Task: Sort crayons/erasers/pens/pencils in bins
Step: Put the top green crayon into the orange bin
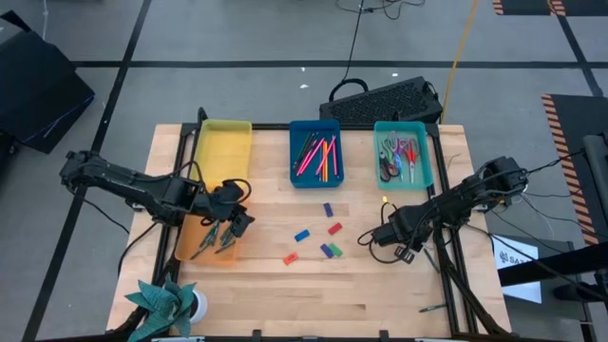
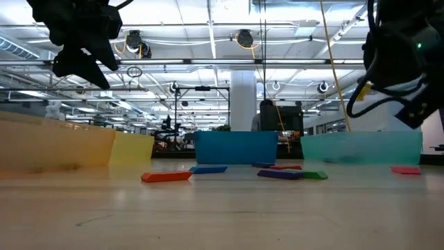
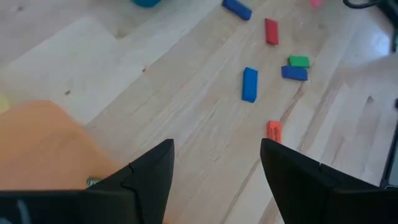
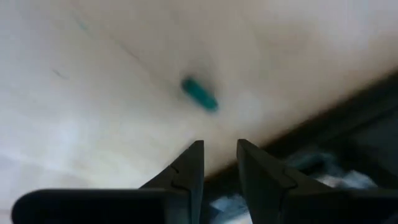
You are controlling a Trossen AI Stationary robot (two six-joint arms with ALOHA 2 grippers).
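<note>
a: risk, operator? your left gripper [image 1: 228, 220] hangs spread and empty over the orange bin [image 1: 190, 249]; right gripper [image 4: 215, 163], slightly parted, holds nothing.

b: erasers [image 1: 323, 237] lie close together mid-table; you may nudge neighbours. yellow bin [image 1: 224, 150] bare, blue bin [image 1: 296, 171] sticks, teal bin [image 1: 427, 173] mixed items

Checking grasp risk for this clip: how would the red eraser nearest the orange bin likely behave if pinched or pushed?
The red eraser is a flat little block lying flush on the table, so it would probably slide, not roll. It looks solid and light. Its low profile in the low view may make pinching fiddly.
</note>
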